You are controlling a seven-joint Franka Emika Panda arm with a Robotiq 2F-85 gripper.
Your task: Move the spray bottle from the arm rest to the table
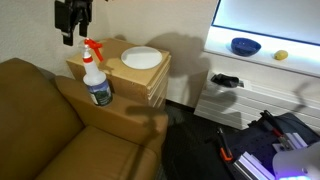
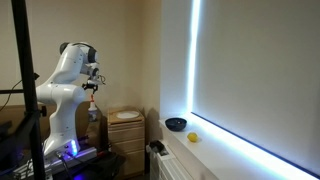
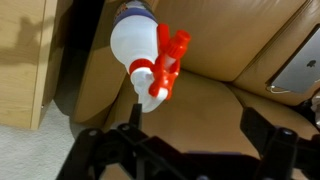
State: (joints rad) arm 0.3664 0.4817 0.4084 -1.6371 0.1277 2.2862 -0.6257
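The spray bottle [image 1: 97, 75] stands upright on the brown sofa's arm rest [image 1: 118, 112], red trigger head on top, dark label round its lower body. My gripper [image 1: 72, 22] hangs above it, a little to the left, open and empty. In the wrist view the bottle [image 3: 143, 45] is seen from above at the top centre, its nozzle near the left finger; the gripper [image 3: 198, 118] jaws are spread apart, with only seat leather [image 3: 215, 90] between them. The white window sill [image 1: 268, 62] lies to the right. The bottle [image 2: 94, 112] also shows below the gripper [image 2: 92, 86] in an exterior view.
A tan wooden side table [image 1: 150, 85] with a white plate [image 1: 141, 58] stands right behind the arm rest. The white window sill holds a blue bowl [image 1: 245, 46] and a small yellow object [image 1: 281, 56]. A white unit with a dark object [image 1: 225, 80] stands below it.
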